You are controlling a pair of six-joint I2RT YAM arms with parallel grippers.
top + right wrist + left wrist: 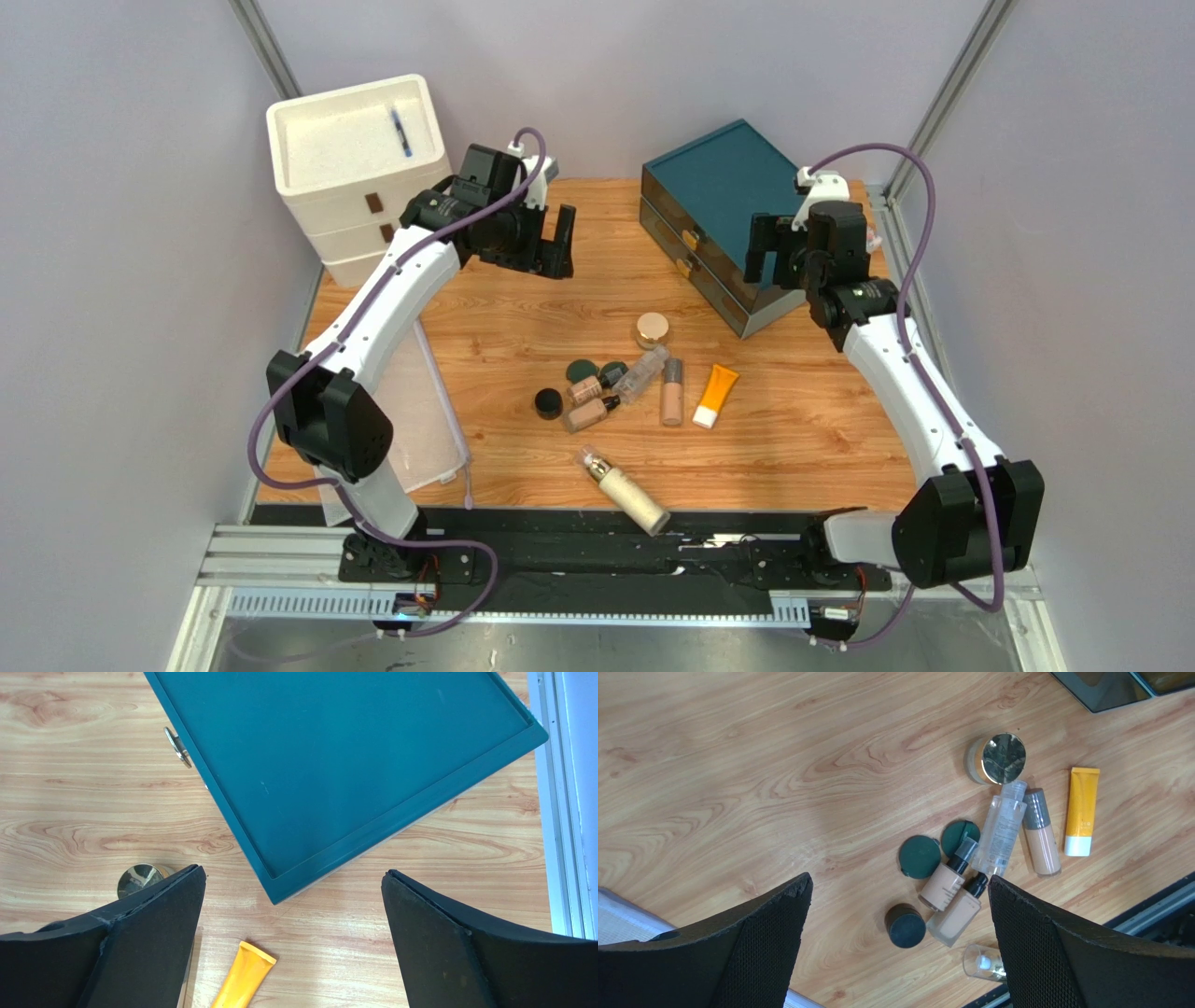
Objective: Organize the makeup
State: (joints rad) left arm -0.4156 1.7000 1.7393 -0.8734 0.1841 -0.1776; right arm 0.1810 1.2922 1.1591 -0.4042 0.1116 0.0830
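Note:
The makeup lies in a loose cluster at mid-table: a gold-lidded jar point(651, 329), a clear bottle point(641, 373), a silver-capped beige bottle point(672, 392), an orange tube point(716, 395), dark green compacts point(581, 371), a black jar point(549, 405) and two beige bottles point(591, 412). A cream pump bottle point(626, 490) lies apart, nearer the front. My left gripper point(547, 249) hovers open at the back left, high above the cluster, and looks down on the black jar point(905, 925). My right gripper point(779, 259) is open over the teal box.
A white drawer unit point(358, 161) with a blue pen point(401, 133) on top stands at the back left. A teal drawer box point(723, 210) sits at the back right. A clear tray point(421, 406) lies along the left edge. A black rail point(603, 539) borders the front.

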